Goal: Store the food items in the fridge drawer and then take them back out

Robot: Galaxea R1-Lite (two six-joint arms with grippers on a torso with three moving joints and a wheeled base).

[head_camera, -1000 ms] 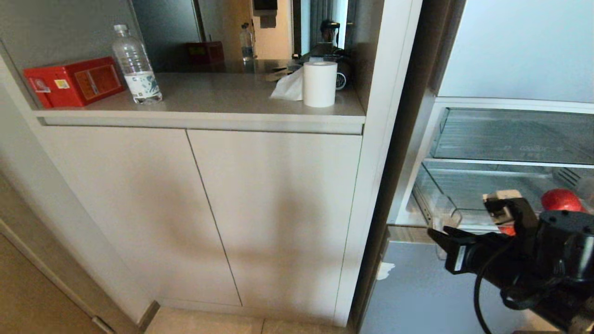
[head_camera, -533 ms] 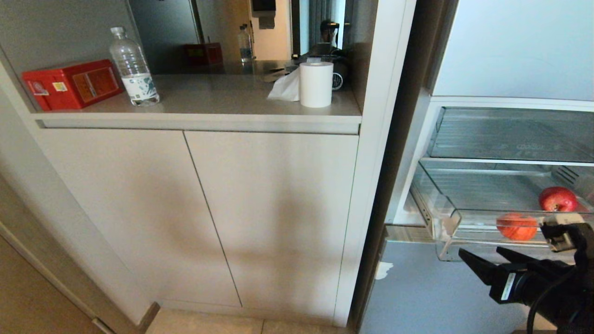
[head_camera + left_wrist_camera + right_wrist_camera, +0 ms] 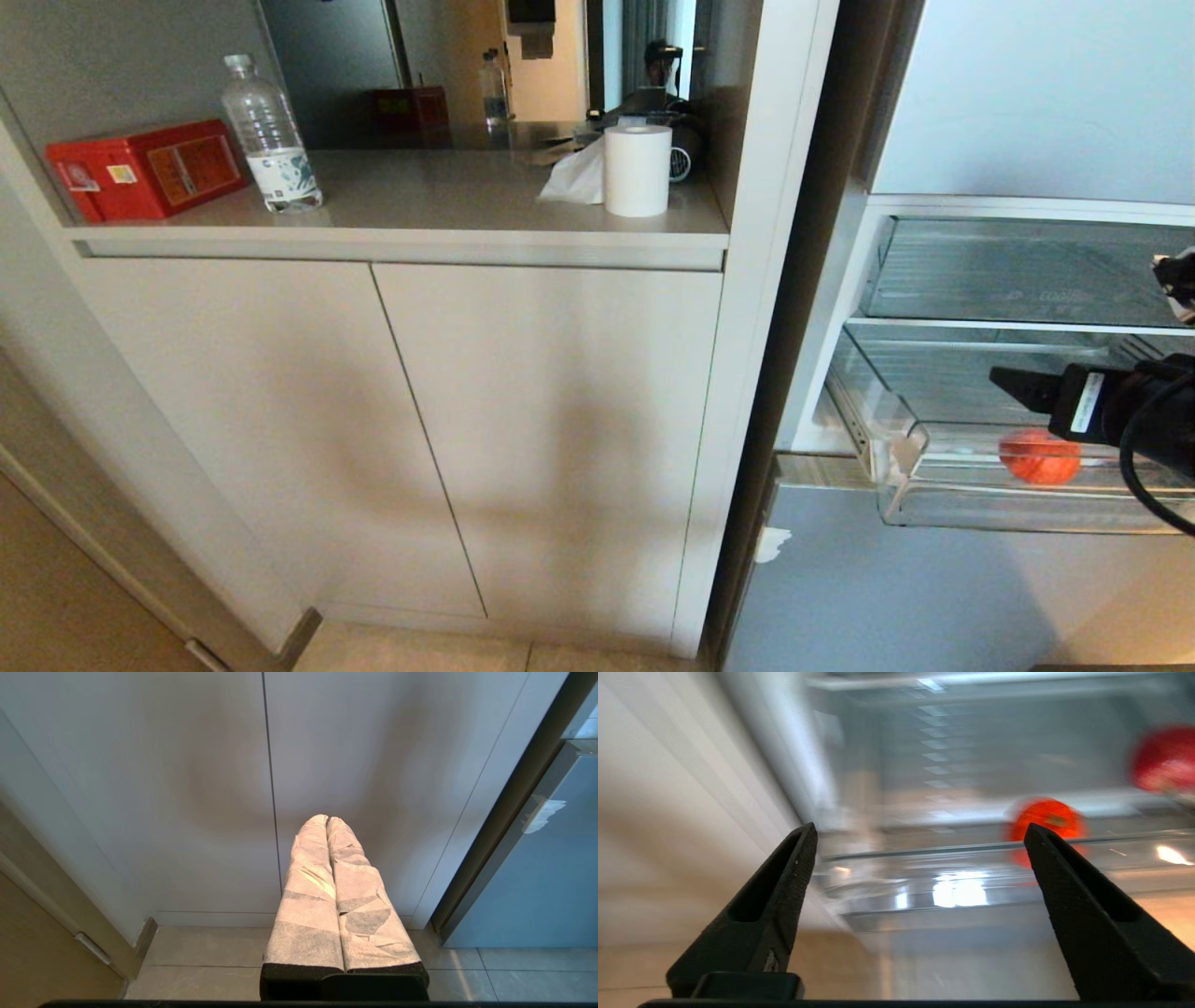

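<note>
Far left of our jaws, on the table above the beige cabinets (image 3: 392, 420): a red box (image 3: 145, 168), a clear water bottle (image 3: 271, 135) just beside it, then a white paper roll (image 3: 638, 170) with a crumpled tissue (image 3: 571, 179) touching its left side; all well apart from both arms.

Our left gripper (image 3: 328, 820) hangs low before the cabinet doors, above the floor tiles; its cloth-wrapped jaws are pressed together, holding nothing.

Right of the cabinets stands the fridge (image 3: 1027, 103), a white tape scrap (image 3: 773, 543) on the edge of its lower panel; the fridge drawer (image 3: 934, 504) is pulled out, with another clear bin (image 3: 1018, 271) above it.

Our right gripper (image 3: 920, 833) is level in front of the open drawer, jaws spread wide and empty; only one black tip shows in the head view (image 3: 1013, 385).

An orange-red round fruit (image 3: 1039, 455) lies in the drawer just behind its front wall, below that jaw tip and not touching it; in the right wrist view it sits by the tip of one jaw (image 3: 1045, 820).

The red apple (image 3: 1164, 760) lies deeper in the drawer, beyond the orange-red fruit; blurred, and hidden behind the arm in the head view.
</note>
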